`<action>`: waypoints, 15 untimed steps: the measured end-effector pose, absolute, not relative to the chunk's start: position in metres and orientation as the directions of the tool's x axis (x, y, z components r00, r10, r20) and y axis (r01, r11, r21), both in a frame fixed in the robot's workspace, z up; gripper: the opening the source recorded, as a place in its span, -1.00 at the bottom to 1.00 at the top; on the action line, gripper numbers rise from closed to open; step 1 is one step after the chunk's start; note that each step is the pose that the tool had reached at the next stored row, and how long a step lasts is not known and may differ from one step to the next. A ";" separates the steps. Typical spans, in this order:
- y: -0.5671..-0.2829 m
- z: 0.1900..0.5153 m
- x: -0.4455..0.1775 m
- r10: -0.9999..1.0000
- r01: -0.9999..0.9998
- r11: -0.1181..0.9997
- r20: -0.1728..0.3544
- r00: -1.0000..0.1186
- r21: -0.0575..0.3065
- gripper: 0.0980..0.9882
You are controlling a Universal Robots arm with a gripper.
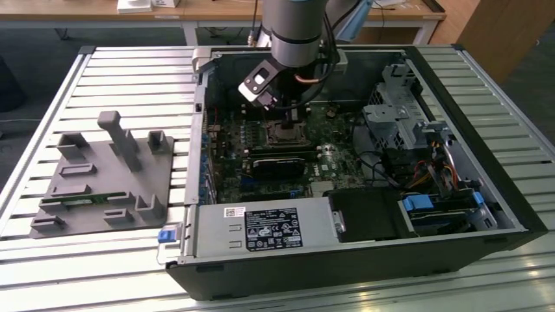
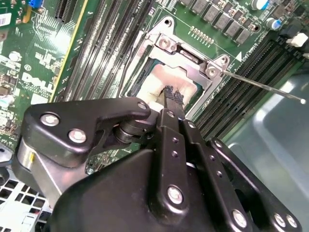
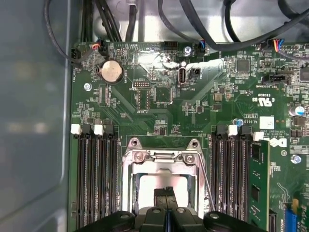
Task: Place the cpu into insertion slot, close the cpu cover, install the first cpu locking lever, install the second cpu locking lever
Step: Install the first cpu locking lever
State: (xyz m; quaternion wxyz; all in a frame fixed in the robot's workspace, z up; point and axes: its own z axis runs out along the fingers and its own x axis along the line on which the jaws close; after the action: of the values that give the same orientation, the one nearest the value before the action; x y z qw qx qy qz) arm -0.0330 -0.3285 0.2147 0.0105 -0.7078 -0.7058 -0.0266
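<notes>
My gripper point(image 2: 173, 94) is closed and empty, tips down at the cpu point(image 2: 161, 79). The chip sits in the insertion slot point(image 1: 280, 135) mid-motherboard, framed by the cpu cover point(image 2: 193, 72). I judge it light, stiff and fragile, best held by its edges.

The cpu point(image 3: 147, 191), pale metal face up, lies flat in the insertion slot point(image 1: 282, 134) on the green board; the silver cpu cover point(image 3: 164, 163) lies down over it, framing the face in its window; a thin locking lever point(image 2: 260, 86) juts free alongside.
</notes>
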 end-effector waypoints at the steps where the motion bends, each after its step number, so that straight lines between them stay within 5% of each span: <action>1: -0.329 0.217 -0.033 0.999 1.000 -0.003 0.052 0.002 0.023 -0.97; 15: -0.329 0.259 -0.033 0.999 1.000 -0.003 0.053 0.002 0.023 -0.97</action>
State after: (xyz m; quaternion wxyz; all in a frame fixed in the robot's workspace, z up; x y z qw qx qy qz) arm -0.0330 -0.3286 0.2592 0.0105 -0.7078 -0.7058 -0.0266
